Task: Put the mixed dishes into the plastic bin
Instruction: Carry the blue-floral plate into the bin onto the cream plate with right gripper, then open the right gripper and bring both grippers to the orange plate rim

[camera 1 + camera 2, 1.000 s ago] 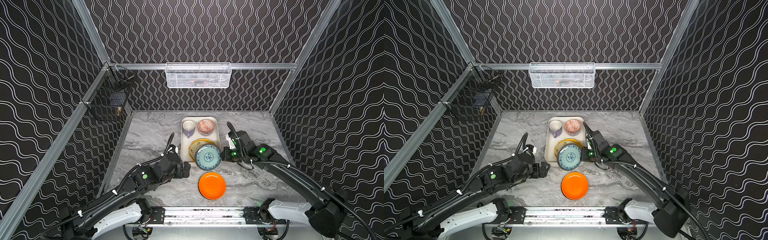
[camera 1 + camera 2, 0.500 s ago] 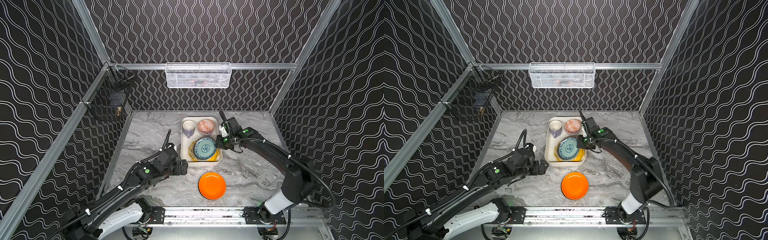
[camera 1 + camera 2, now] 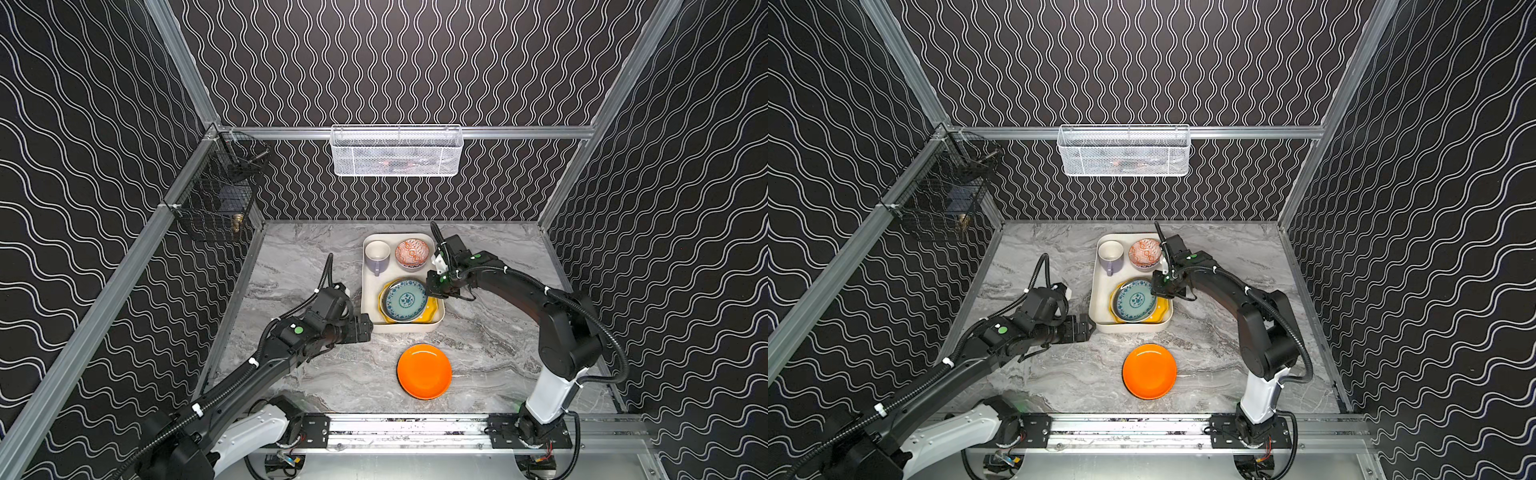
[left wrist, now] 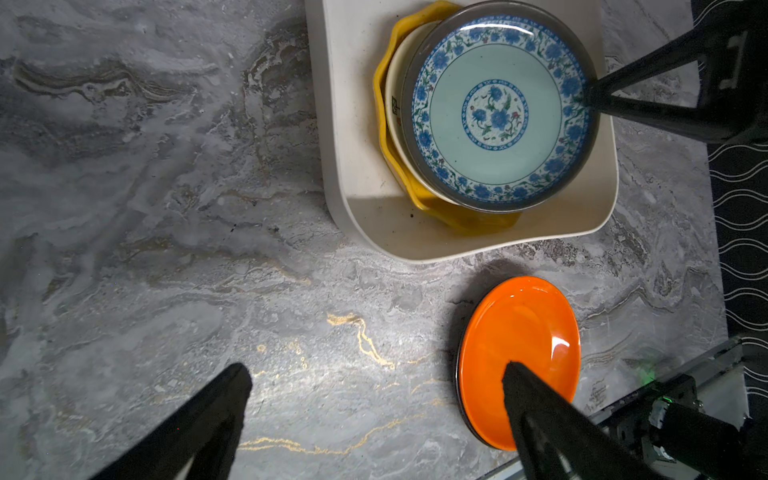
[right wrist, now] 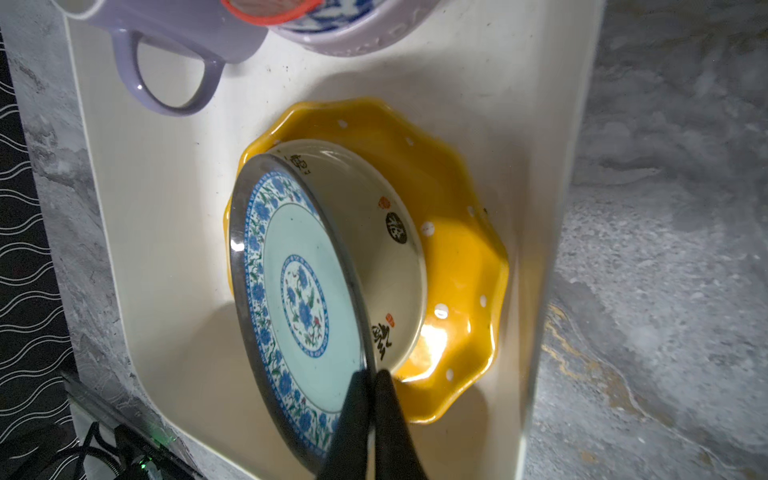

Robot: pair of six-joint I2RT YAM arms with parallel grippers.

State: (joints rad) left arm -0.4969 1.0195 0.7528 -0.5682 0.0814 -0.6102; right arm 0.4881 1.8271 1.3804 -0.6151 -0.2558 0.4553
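Open marble table [image 3: 299, 266] lies left of the plastic bin [image 3: 370, 299]. The left gripper [image 3: 366, 329] hovers off the bin's near-left corner, jaws spread wide, empty. In the bin's near half (its long axis runs near-to-far) the teal plate [image 3: 405, 299] tilts over the yellow plate [image 3: 433, 309], its right rim raised and pinched by the right gripper [image 3: 432, 286]. The orange plate [image 3: 424, 371] lies outside the bin.

Black wavy-lined walls [image 3: 415, 62] around grey marble tabletop [image 3: 299, 257]
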